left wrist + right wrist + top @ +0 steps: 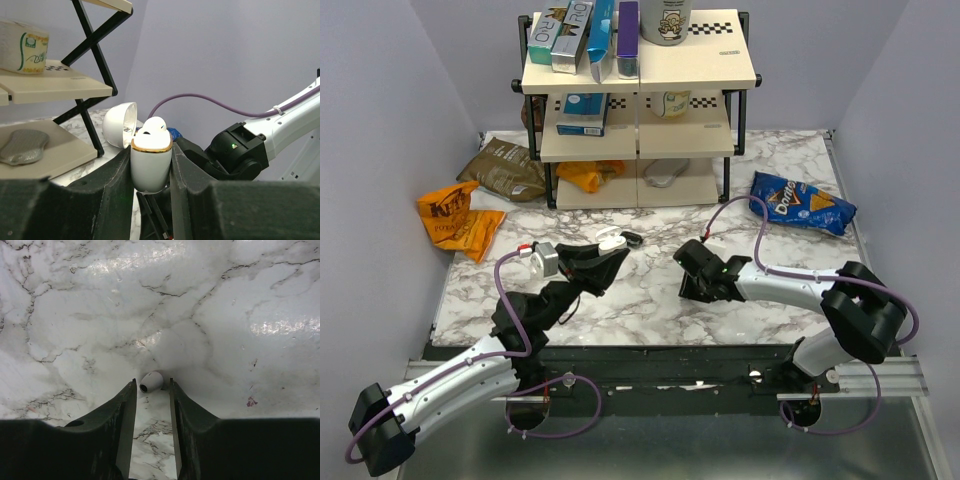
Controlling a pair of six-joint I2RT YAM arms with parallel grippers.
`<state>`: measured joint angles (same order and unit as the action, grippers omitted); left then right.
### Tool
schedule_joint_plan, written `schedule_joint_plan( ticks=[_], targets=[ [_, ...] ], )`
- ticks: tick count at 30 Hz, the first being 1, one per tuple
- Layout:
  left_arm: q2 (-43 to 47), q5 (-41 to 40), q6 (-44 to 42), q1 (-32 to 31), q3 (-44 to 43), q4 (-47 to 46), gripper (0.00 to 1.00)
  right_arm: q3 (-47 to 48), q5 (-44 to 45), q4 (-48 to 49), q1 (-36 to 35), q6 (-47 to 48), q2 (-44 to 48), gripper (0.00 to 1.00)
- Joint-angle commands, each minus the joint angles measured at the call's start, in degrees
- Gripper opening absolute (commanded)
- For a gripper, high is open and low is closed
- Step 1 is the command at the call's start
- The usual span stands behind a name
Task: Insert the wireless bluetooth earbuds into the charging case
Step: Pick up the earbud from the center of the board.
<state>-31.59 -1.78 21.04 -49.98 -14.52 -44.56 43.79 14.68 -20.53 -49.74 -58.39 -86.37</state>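
The charging case (150, 160) is a white egg-shaped shell with a gold rim, not black. It stands upright between the fingers of my left gripper (151, 170), which is shut on it. Its lid (120, 125) hangs open to the left, and one white earbud (155, 125) sits in the top. In the top view the case (611, 240) is held above the table's middle. A second white earbud (151, 381) lies on the marble between the tips of my right gripper (152, 381). Those jaws stand narrowly open, with a thin gap on each side of the bud. In the top view, the right gripper (692, 287) hides this bud.
A black-framed shelf rack (640, 100) with boxes stands at the back centre. A blue chip bag (803, 203) lies at the right, and an orange bag (455, 218) and a brown bag (505, 168) at the left. The right arm (235, 150) is close by, to the right of the case.
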Motion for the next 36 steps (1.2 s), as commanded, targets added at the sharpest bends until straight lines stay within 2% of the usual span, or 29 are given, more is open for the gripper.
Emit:
schedule_joint_plan(
  ticks=[1,8,18,21,23,29,35,36],
  targets=[
    [0.5,-1.2,-0.6,-0.3,-0.3,-0.4,0.00,0.3,1.3,0.1,0.9,0.7,-2.1,0.42],
    [0.3,-1.5,-0.6,-0.4,-0.4,-0.2,0.00,0.3,1.1,0.2,1.5,1.7,-2.0,0.43],
    [0.0,-1.4,-0.6,-0.4,-0.3,-0.3,0.00,-0.2,0.0,1.0,1.8,2.8,-2.3,0.22],
    [0.0,-1.4,-0.6,-0.5,-0.3,-0.3,0.00,-0.4,-0.3,1.3,1.7,3.1,-2.0,0.13],
    [0.0,-1.4,-0.4,-0.5,-0.3,-0.3,0.00,-0.3,-0.2,1.2,1.8,3.5,-1.6,0.02],
    [0.0,-1.5,-0.6,-0.5,-0.5,0.1,0.00,1.5,3.5,-0.4,1.7,7.0,2.5,0.01],
    [-0.4,-1.7,-0.9,-0.5,-0.7,0.2,0.00,9.7,16.2,-4.1,-0.6,21.5,12.8,0.01],
    [-1.4,-1.7,-1.0,-0.5,-1.7,0.3,0.00,13.9,21.0,-4.4,-3.1,32.4,16.0,0.01]
  ],
)
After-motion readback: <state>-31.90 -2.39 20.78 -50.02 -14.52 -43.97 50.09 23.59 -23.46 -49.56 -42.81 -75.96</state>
